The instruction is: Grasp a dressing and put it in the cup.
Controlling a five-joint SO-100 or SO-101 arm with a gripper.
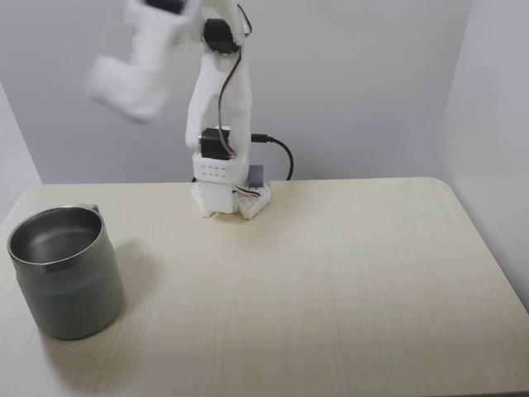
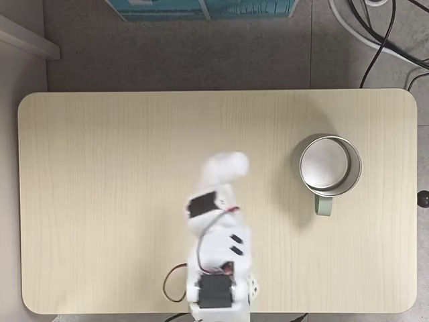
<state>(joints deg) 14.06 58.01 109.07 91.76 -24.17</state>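
Blurred white, the gripper (image 1: 124, 87) hangs high above the table (image 1: 331, 273), reaching out over its middle; how wide its fingers stand, and whether they carry anything, I cannot tell. No dressing is to be made out on the tabletop, so it may be in that blur or already dropped. From overhead the cup (image 2: 328, 166) stands well off to the gripper's (image 2: 224, 168) right, handle toward the arm's edge, its visible steel inside looking bare

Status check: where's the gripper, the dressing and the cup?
Gripper raised, motion-blurred, jaw state unreadable. Cup upright on the table, looks empty. Dressing not spotted. Path to cup unobstructed.
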